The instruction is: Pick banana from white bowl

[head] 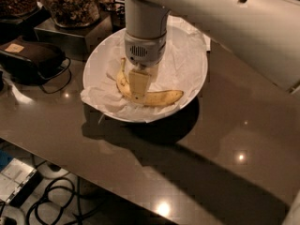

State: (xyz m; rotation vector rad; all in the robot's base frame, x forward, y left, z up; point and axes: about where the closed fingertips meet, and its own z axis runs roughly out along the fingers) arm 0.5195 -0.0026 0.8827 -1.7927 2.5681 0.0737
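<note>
The banana [161,97] is yellow with brown speckles and lies curved in the lower middle of the white bowl [197,74], on crumpled white paper. The bowl stands on the dark glossy table. My gripper [139,86] comes straight down from the white arm and is still open above the banana's middle, hiding that part. The banana's right end and its upper left end stick out on either side of the gripper.
Glass jars of nuts [70,3] stand on a metal box behind the bowl. A black device [30,57] with a cable lies at the left. A flat white paper sheet [199,34] lies behind the bowl. Cables [61,200] lie on the floor below the table's front edge.
</note>
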